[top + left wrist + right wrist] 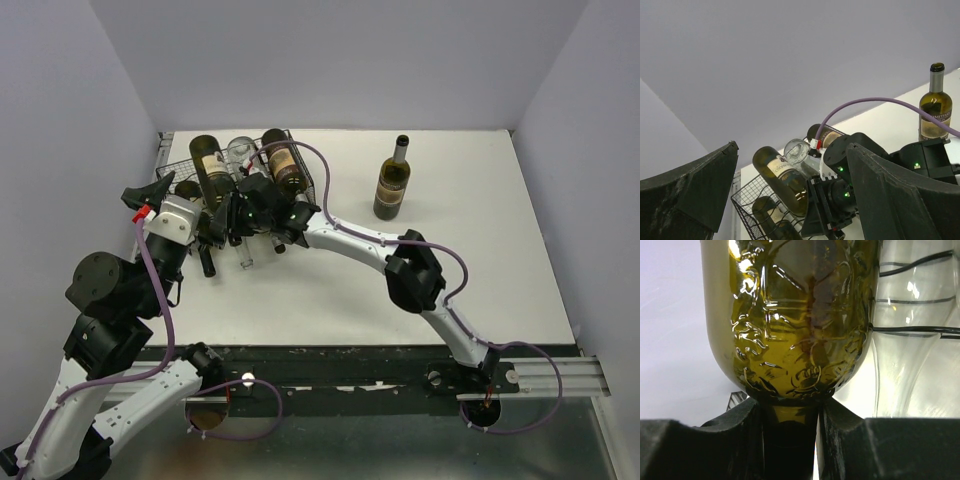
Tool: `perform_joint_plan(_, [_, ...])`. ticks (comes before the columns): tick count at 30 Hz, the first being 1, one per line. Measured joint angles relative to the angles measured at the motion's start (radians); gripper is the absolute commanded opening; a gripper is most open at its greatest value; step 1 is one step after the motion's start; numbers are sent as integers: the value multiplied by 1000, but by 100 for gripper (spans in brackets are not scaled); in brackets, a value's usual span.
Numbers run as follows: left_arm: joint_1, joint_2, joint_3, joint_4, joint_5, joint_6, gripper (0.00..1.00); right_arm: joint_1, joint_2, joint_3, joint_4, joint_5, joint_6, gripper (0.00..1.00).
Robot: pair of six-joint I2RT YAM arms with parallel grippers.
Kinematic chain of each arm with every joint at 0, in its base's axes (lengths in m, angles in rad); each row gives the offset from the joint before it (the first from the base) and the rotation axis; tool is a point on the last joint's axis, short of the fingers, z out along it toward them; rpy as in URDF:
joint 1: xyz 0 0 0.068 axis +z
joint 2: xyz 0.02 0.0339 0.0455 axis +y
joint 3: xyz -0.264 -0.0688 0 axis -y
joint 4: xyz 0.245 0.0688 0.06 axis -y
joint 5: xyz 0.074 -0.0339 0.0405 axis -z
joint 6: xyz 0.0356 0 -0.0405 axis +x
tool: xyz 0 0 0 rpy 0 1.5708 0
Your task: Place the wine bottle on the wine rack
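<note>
Right gripper [790,426] clenched on wine bottle [790,330] neck (base cut off), left gripper [791,148] released

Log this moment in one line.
right pincer: shut on wine bottle neck | left pincer: open, empty | location: at wine rack

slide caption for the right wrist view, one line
Right gripper clamps the neck of a green wine bottle, clear bottle alongside.

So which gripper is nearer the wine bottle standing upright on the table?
Right. The right gripper, shut on a racked bottle's neck, is left of the upright bottle; the open left gripper is farther left, beside the wine rack.
</note>
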Motion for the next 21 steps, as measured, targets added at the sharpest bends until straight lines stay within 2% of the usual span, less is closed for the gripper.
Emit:
perform_joint_plan(13, [0, -2, 0, -6, -15, 4, 99, 0, 68, 10, -12, 10, 21, 1])
perform_joint_plan(15, [0, -2, 0, -6, -16, 4, 99, 0, 79, 35, -17, 16, 21, 6])
perform_joint_plan(17, [0, -2, 0, -6, -16, 4, 99, 0, 92, 55, -19, 18, 21, 15])
perform_joint_plan(21, [0, -5, 0, -7, -16, 4, 99, 0, 96, 65, -31, 19, 21, 45])
